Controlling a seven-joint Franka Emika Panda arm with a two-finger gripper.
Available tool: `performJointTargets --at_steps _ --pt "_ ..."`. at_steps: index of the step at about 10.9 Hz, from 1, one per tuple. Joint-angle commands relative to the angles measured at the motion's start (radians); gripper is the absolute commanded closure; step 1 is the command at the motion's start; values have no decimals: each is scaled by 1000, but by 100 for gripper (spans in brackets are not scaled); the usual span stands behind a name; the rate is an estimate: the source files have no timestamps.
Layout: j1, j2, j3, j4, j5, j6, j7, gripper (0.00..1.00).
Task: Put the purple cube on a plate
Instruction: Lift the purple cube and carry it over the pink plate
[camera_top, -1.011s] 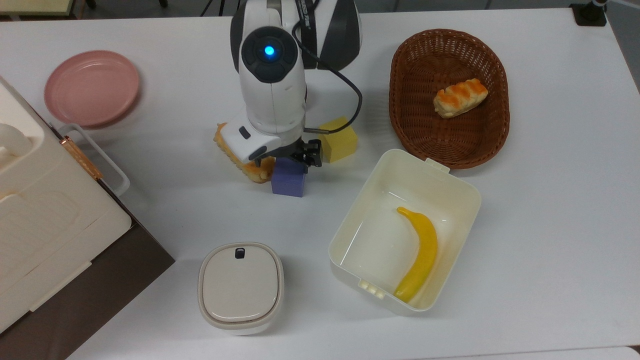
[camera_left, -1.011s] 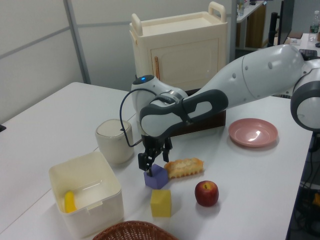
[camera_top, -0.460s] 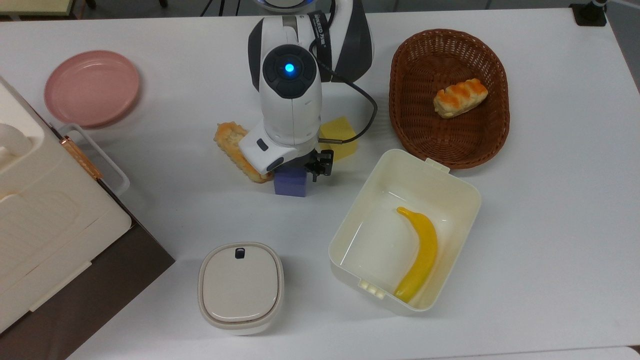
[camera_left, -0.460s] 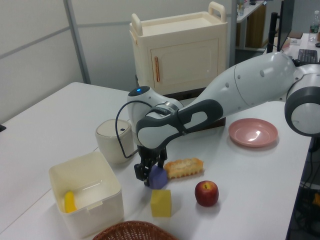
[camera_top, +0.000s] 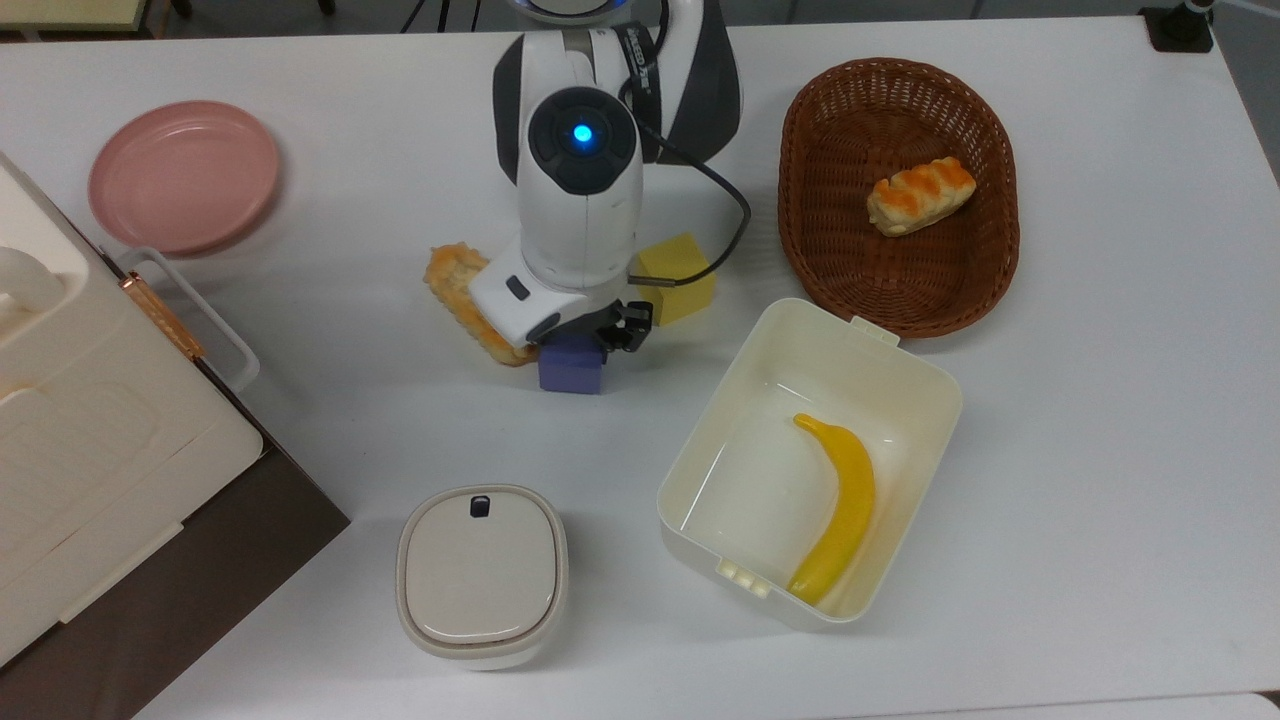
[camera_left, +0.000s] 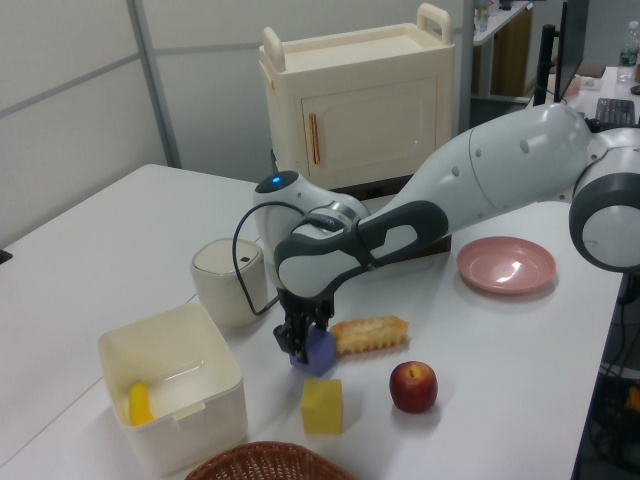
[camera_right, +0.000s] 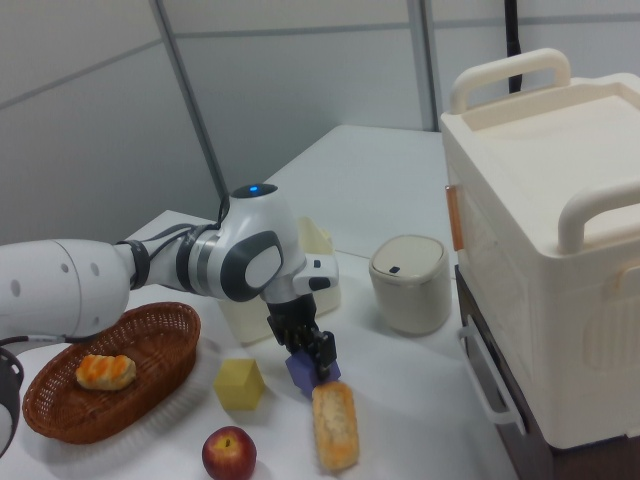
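Note:
The purple cube (camera_top: 571, 371) rests on the white table just in front of a long bread stick (camera_top: 462, 297). My gripper (camera_top: 585, 341) points straight down onto it, fingers on opposite faces and shut on it. In the left view the gripper (camera_left: 300, 343) covers the left half of the cube (camera_left: 320, 351). In the right view the cube (camera_right: 299, 374) peeks out below the gripper (camera_right: 312, 356). The pink plate (camera_top: 184, 175) lies bare at the top view's far left, well away from the cube, and at the left view's right (camera_left: 506, 264).
A yellow cube (camera_top: 680, 280) sits close to the right of the gripper in the top view. A red apple (camera_left: 413, 386) lies near it. A wicker basket (camera_top: 830, 255), a white bin (camera_top: 690, 470) holding a banana, a lidded pot (camera_top: 482, 575) and a cream cabinet (camera_top: 80, 430) ring the area.
The arm came down over the purple cube. Its fingers closed in on the cube, which shifted slightly left in the top view.

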Motion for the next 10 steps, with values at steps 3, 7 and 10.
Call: performJointTargets --at_steps 3,7,10 --pt "-119 -157 -13 -30 -9 -127 -172 58" --pt "-263 -227 -13 -65 -11 -156 -364 58" --pt "-404 -259 -13 -100 -11 -153 -554 58"
